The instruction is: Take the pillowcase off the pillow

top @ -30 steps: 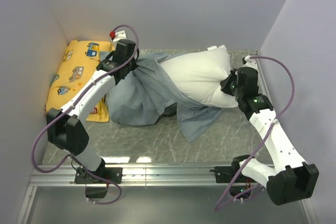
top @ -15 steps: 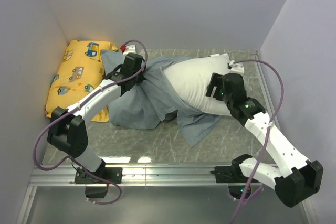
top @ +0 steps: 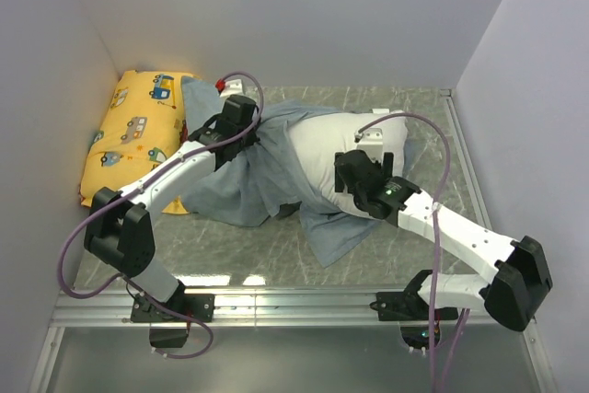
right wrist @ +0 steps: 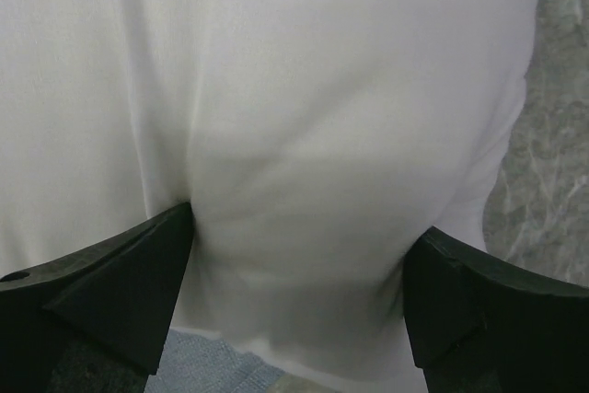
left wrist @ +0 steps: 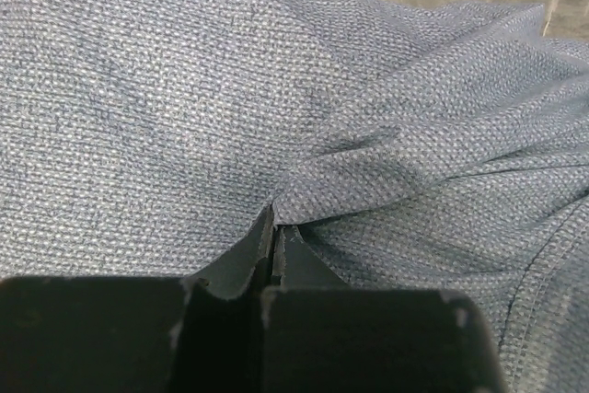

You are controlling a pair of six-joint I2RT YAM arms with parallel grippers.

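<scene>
The white pillow (top: 336,144) lies across the middle of the table, its left part under the blue-grey pillowcase (top: 235,186), which bunches to the left and trails a flap toward the front. My left gripper (top: 248,135) is shut on a fold of the pillowcase (left wrist: 368,163); in the left wrist view the left gripper (left wrist: 274,223) has its jaws pressed together with the cloth puckered at the tips. My right gripper (top: 348,172) stands open and presses down on the pillow (right wrist: 304,89). In the right wrist view the right gripper (right wrist: 301,232) has the pillow bulging between its wide-apart fingers.
A yellow cushion (top: 133,131) printed with cartoon vehicles leans in the far left corner against the left wall. A small red item (top: 221,85) sits behind the left gripper. Grey marbled table (top: 414,108) shows at the back right, and a metal rail (top: 294,301) runs along the near edge.
My right gripper has opened and slid left over the pillow's right part. The left gripper has moved right, still holding the pillowcase.
</scene>
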